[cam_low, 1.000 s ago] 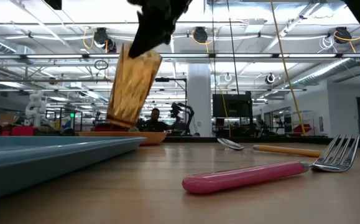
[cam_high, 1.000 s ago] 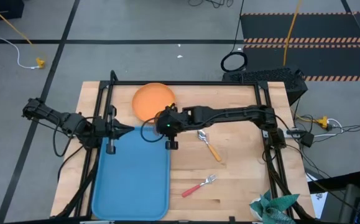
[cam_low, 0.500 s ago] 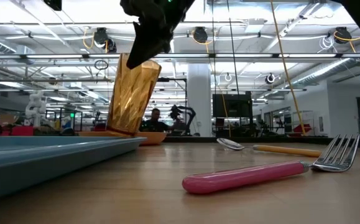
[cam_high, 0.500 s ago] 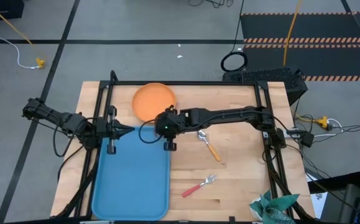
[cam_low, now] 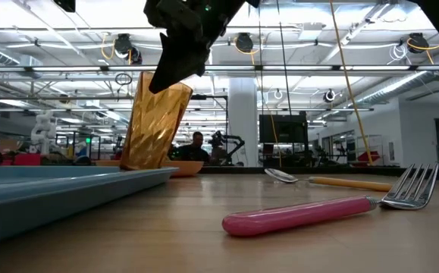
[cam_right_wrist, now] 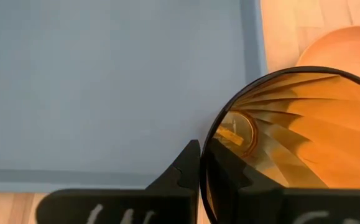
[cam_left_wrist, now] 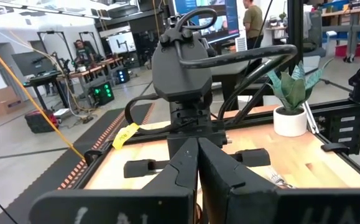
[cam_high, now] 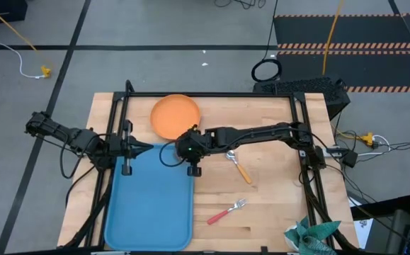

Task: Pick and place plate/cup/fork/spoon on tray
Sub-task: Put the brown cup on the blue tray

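Tray (cam_high: 149,205) (cam_high: 171,151), light blue and the largest item, lies on the left half of the desk (cam_high: 275,212), reaching its front edge. Its far right corner sits beneath the right gripper, whose fingers pinch the rim of the amber cup (cam_low: 153,121); the right wrist view looks down into the cup's mouth (cam_right_wrist: 291,143) with the tray floor (cam_right_wrist: 105,87) spread behind it and a dark finger (cam_right_wrist: 183,171) against the cup's rim. In the low view the cup hangs tilted from the gripper (cam_low: 175,64), its base at about the level of the tray's rim (cam_low: 75,176); whether the base touches the tray I cannot tell. The right arm stretches from the right edge of the desk across its middle, nearly level, to the tray's far right corner. The orange plate (cam_high: 175,115) rests near the far edge of the desk, just beyond the tray and the held cup. The left gripper (cam_high: 146,147) waits over the tray's far edge with its fingers (cam_left_wrist: 220,177) pressed together. The spoon (cam_high: 236,164) lies near the middle of the desk, just right of the right arm's wrist, and the fork (cam_high: 226,211) lies nearer the front edge, right of the tray and apart from it.
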### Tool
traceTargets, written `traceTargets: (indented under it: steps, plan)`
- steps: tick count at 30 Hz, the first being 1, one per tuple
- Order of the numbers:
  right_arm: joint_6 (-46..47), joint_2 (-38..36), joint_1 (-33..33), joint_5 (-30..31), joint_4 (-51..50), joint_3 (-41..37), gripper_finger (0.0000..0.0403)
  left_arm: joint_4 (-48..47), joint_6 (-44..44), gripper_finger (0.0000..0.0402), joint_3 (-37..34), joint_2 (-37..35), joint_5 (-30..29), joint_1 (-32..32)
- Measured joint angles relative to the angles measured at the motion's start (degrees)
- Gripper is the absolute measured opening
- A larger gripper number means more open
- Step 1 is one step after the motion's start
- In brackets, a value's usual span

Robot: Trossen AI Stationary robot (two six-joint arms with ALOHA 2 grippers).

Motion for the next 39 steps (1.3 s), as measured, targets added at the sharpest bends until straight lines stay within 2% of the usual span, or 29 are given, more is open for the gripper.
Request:
traceTargets:
  steps: [26,32,39]
  plan:
    - [-1.5,-0.7,0.0,0.6,2.2,-0.2,0.0049,0.1,0.7,0.0017,0.0,0.0,0.0,0.0]
    - [-2.9,-0.7,0.0,4.8,3.0,-0.2,0.0080,0.1,0.7,0.0017,0.0,0.0,0.0,0.0]
    - [-3.3,-0.7,0.0,4.9,3.7,-0.2,0.0122,0.1,0.7,0.0017,0.0,0.0,0.0,0.0]
